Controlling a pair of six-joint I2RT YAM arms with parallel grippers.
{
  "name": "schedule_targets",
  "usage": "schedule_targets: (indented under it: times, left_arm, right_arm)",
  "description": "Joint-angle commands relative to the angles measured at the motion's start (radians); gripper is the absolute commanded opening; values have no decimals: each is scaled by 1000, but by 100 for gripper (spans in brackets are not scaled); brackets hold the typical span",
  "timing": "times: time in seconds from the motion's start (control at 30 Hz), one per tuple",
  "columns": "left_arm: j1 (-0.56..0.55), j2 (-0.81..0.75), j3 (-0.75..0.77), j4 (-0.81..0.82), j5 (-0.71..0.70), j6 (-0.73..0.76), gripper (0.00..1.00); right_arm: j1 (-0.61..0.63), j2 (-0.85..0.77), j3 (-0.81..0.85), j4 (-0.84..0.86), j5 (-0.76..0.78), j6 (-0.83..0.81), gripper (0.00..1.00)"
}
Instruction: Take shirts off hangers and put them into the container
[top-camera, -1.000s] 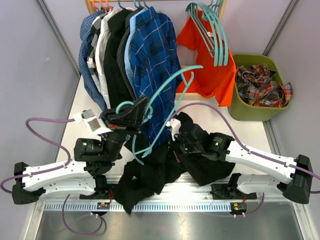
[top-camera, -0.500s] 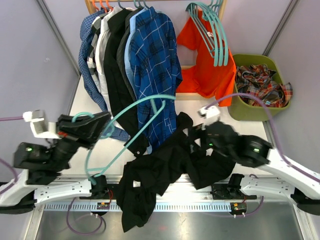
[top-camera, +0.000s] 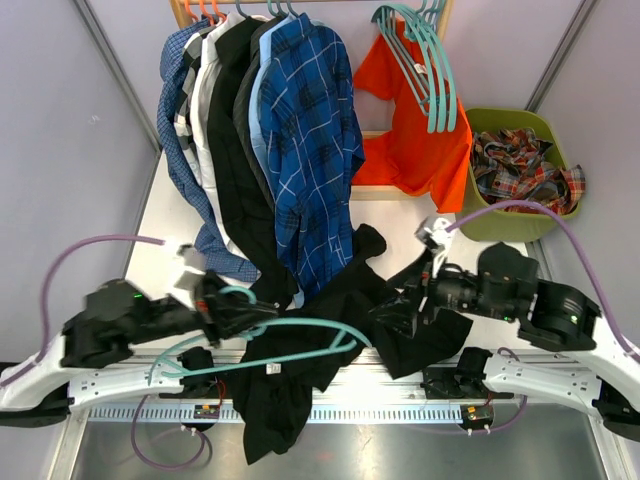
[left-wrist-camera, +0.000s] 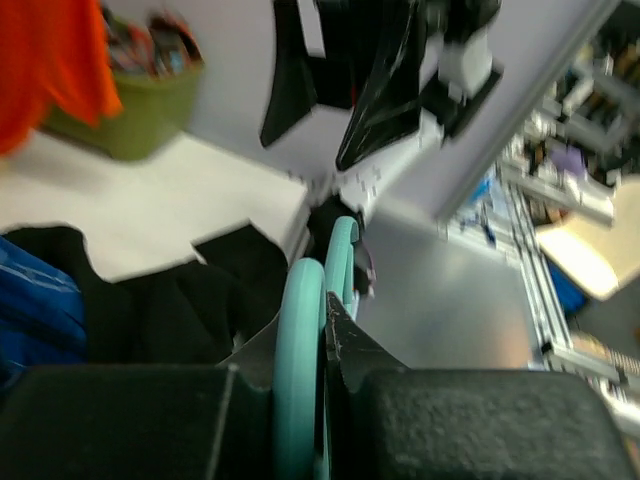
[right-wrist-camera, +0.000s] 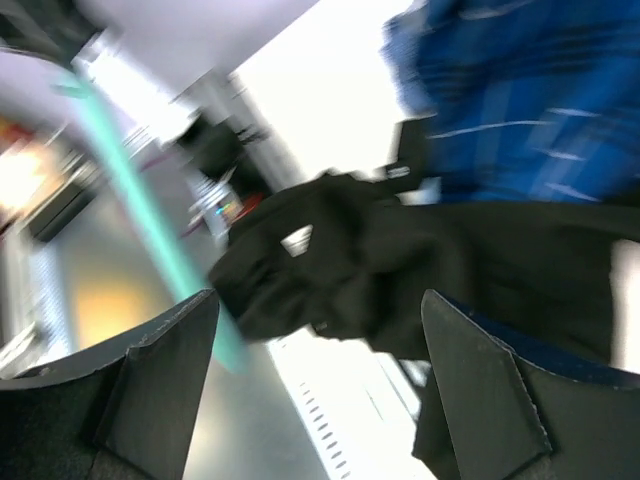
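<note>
The black shirt (top-camera: 330, 340) lies crumpled on the table (top-camera: 165, 215), directly below and ahead of the right gripper (right-wrist-camera: 320, 400). One end is draped over the near rail. The right fingers (right-wrist-camera: 160, 390) are spread wide and nothing is held between them. Whether they touch the fabric cannot be told.

A teal hanger (left-wrist-camera: 300, 350) is clamped between the closed fingers of the left gripper (top-camera: 228, 308). From the fingertips it runs out across the shirt, towards the right gripper.

Step in hand – judged to be the passing of the bare hanger to the right gripper. The shirt appears to be off, though it cannot be confirmed that the hanger's far end is clear of the cloth.

Next move, as judged: the right fingers are to be closed on the hanger, and the shirt only later carried to the container (top-camera: 490, 225). This stands well beyond the right fingers, to their far right, with plaid shirts (top-camera: 525, 170) already inside. The hanger is to be let go by the left fingers once the right ones hold it.

Limits of view – both wrist views are blurred. The hanger's hook is largely masked by the left fingers. The shirt's collar and sleeves cannot be told apart.
</note>
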Motion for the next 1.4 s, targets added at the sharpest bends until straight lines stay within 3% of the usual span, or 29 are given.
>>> schedule_targets:
  times: [0.0,0.4,0.7,0.9,0.93,0.97,1.03,1.2,1.23,1.27,1.3,1.37]
  left_arm:
    - [2,97,-16,27,203,-5,0]
    - [17,138,-30,117,207,23,0]
    - [33,146,-6,116,185,29,0]
    - [34,140,23,77,141,38,0]
    - [34,137,31,74,127,40,0]
    - [34,138,34,68,121,40,0]
    - [34,138,40,62,98,43,0]
    - [34,158,68,28,66,50,0]
    - [34,163,74,22,40,50,5]
    - [34,169,82,10,27,50,19]
    - [34,175,83,7,-6,52,65]
    - [34,174,91,7,-31,54,85]
  right_arm:
    - [4,53,7,107,-293,-41,89]
    - [6,107,-96,263,-542,11,83]
    - [13,139,-181,322,-602,47,79]
    - [21,137,-211,311,-632,62,49]
    - [22,133,-217,306,-631,65,40]
    - [22,128,-219,303,-631,68,18]
    - [24,121,-222,296,-628,68,0]
    - [24,104,-211,270,-608,61,0]
    - [22,105,-198,263,-602,56,0]
    - [24,107,-191,257,-597,47,0]
    - [22,107,-178,245,-590,44,0]
    - [24,108,-165,233,-577,31,0]
